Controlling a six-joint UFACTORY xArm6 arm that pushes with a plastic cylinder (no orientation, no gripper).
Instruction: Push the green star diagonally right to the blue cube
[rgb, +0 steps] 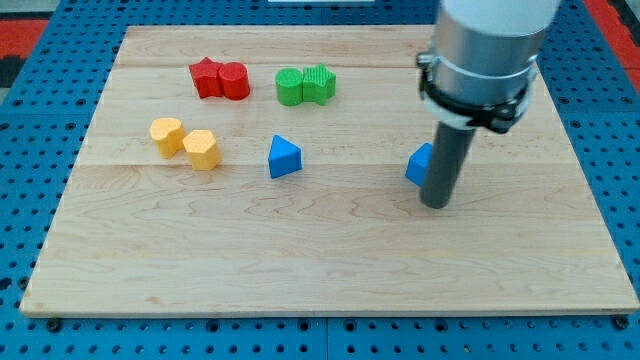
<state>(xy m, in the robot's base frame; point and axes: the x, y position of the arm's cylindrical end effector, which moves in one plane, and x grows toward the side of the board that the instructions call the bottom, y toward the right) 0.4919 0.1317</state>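
The green star (319, 84) sits near the view's top centre, touching a green rounded block (290, 88) on its left. The blue cube (418, 165) lies at the view's right of centre, partly hidden behind my rod. My tip (436, 205) rests on the board just below and right of the blue cube, right against it or very close. The tip is far from the green star, lower and to the right of it.
A red star (206, 78) and a red rounded block (235, 81) sit at the top left. Two yellow blocks (166, 134) (201, 149) lie at the left. A blue triangular block (283, 157) is at the centre. The wooden board's edge (330, 310) runs along the bottom.
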